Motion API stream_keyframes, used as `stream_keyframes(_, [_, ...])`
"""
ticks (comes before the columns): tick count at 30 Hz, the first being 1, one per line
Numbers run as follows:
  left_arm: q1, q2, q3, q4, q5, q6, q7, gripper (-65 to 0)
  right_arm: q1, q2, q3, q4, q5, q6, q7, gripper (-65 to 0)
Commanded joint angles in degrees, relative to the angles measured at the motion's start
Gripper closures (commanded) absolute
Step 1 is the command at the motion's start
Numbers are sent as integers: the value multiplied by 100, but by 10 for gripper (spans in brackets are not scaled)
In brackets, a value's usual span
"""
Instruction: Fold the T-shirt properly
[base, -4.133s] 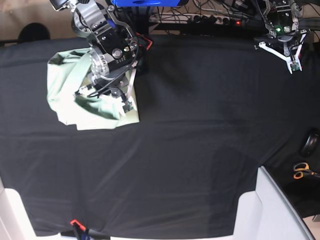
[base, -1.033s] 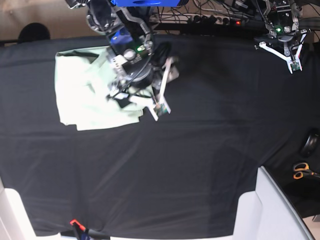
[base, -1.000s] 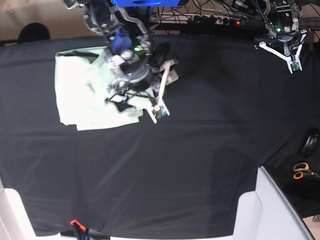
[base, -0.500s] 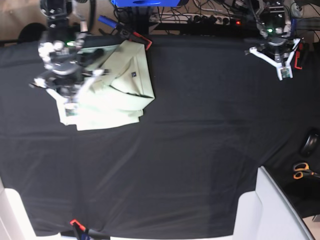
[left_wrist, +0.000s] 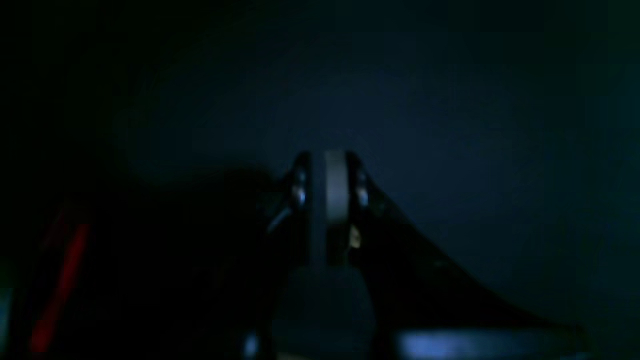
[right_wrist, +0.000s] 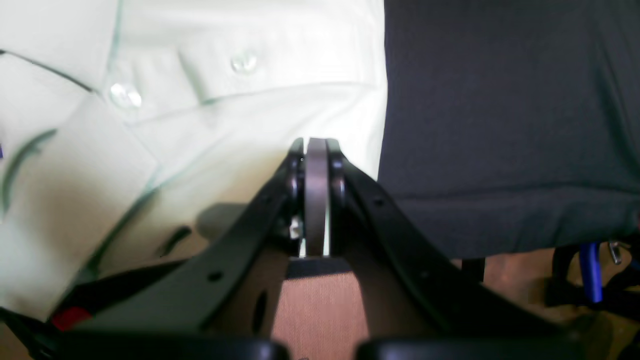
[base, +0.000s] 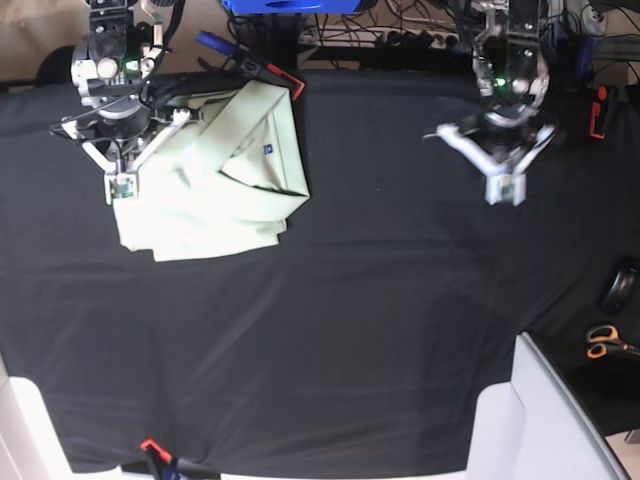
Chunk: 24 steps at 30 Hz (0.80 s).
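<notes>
Left gripper (base: 503, 188) shifted toward table centre since earlier; wide bare black cloth (base: 380, 320) at 6 o'clock. Right gripper (base: 122, 186) closed over T-shirt (base: 225, 190) left edge, probably empty; left pinched shut.

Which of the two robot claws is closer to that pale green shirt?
The right gripper: it sits over the T-shirt, at its left edge in the base view. The left gripper hangs over bare black cloth, far off.

A bench draped in black cloth (base: 350, 330) carries the folded pale mint-green fabric T-shirt (base: 215, 190) at its far corner.
</notes>
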Motion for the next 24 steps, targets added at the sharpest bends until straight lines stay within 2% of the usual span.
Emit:
stream_keyframes(1, [52,-36,-38,221,-198,-172,-94,-57,34,2,16,93,-34,-29,114,-3])
stream_keyframes(4, [69,-89,-257,283,-1613,-770,-32,-57,25,37,16,93,-34,-29,114,-3])
stream_keyframes(6, [34,-256,-504,81,-2651,-1086,284,-57,8,37,25,93,-34,-29,114,-3])
stream_keyframes(9, [8,-616,-600,-227,-3969,-2071,521,-57,-1,37,25,84,-34,-29,114,-3])
stream_keyframes(12, [17,-810,-591,-412,-4646,-3117,557,-57,25,46,25,5,-34,-29,114,-3])
stream_keyframes(15, [8,-827,-609,-614,-4805,-3996,557,-57,34,46,25,-66,-34,-29,114,-3])
stream_keyframes(16, [-18,-827,-609,-710,-4796,-4145,557,-57,34,46,25,-74,-34,-29,114,-3])
stream_keyframes(24, [-124,-810,-943,-1335,-4769,-4145,548,-50,8,46,16,-83,-34,-29,114,-3])
